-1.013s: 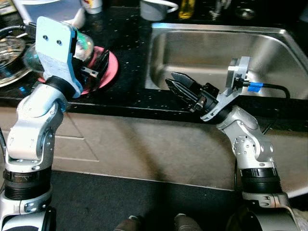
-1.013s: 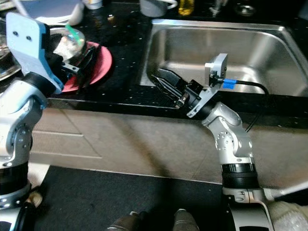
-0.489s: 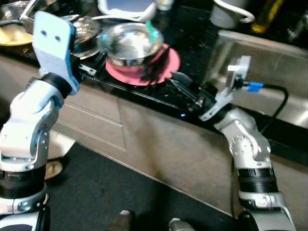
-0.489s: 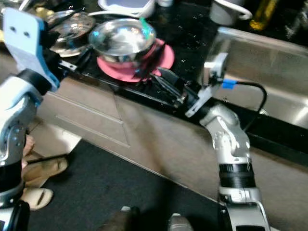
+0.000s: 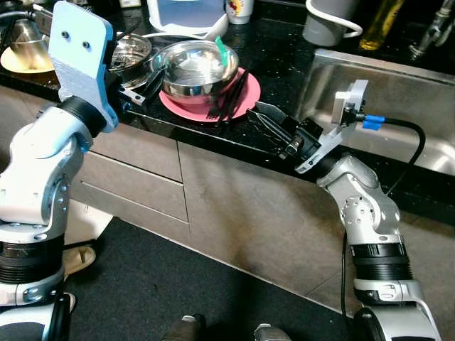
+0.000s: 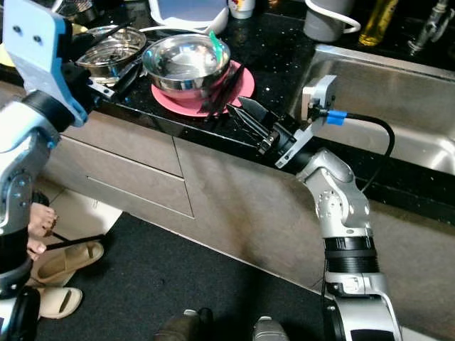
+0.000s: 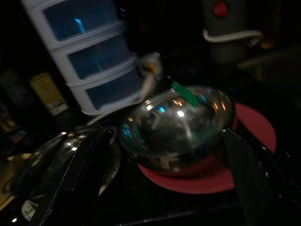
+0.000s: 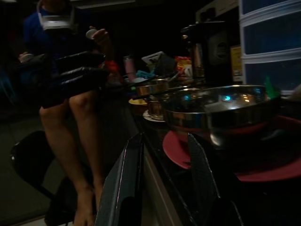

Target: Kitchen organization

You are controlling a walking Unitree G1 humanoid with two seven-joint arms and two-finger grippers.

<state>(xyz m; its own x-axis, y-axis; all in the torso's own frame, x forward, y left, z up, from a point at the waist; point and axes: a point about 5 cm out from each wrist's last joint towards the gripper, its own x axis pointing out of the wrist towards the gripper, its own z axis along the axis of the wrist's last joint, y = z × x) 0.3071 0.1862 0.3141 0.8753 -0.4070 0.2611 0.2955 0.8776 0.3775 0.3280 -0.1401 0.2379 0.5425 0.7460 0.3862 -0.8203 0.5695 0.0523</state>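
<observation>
A steel bowl (image 5: 197, 65) with a green item (image 5: 222, 48) in it sits on a pink plate (image 5: 245, 91) on the black counter. Dark utensils (image 5: 232, 98) lie across the plate's right side. My left gripper (image 5: 146, 84) is above the counter just left of the bowl, open; in the left wrist view its fingers (image 7: 68, 172) stand wide on either side of the bowl (image 7: 176, 127). My right gripper (image 5: 254, 114) hovers at the counter's front edge just right of the plate, open and holding nothing, its fingers (image 8: 124, 188) pointing toward the bowl (image 8: 221, 108).
A second steel pan (image 5: 131, 53) stands left of the bowl, with a white drawer unit (image 5: 186, 13) behind it. The sink (image 5: 398, 96) lies to the right, a grey mug (image 5: 325, 21) and a bottle (image 5: 373, 28) behind it. A person's bare feet (image 6: 43, 238) are at the left.
The whole view has shifted, so the sink now lies far right and the bowl sits centred. My right gripper has gone from the sink's corner to the plate's right side.
</observation>
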